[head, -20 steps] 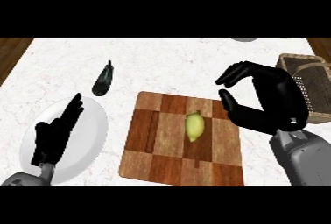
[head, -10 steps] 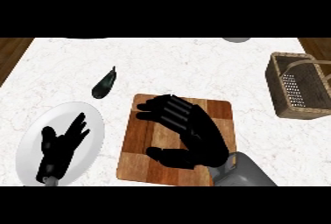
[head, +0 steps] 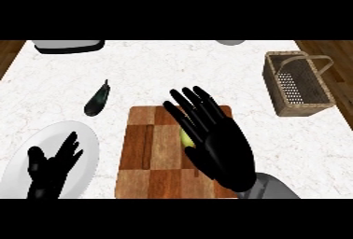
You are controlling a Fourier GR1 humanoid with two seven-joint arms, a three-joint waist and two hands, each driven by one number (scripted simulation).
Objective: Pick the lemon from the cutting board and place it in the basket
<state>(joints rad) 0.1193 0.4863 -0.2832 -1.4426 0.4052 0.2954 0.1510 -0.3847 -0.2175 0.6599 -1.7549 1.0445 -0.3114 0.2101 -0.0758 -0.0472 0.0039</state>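
Your right hand [head: 219, 144] hangs over the cutting board [head: 148, 154] with its fingers spread straight and apart, holding nothing. The lemon [head: 185, 137] lies on the cutting board, near the board's middle, and only a yellow-green sliver shows at the hand's left edge; the palm hides the rest. The grasp looks not yet made, so the step in hand is closing on the fruit.

To do it well, bring the palm straight down over the lemon rather than sweeping sideways, since a smooth oval fruit will likely roll across the board if nudged. Set the thumb on one long side and the fingers on the other, then curl them together. You cannot see how high the hand sits above the board, so go down slowly and watch that sliver for any shift. Lift clear before you turn.

The basket [head: 298, 84] stands off the board's far right corner, well apart from it, with its handle arching across the opening; plan to come in beside that handle.

Your left hand [head: 50, 168] rests open over the white plate [head: 27, 163], left of the board. Leave it there.
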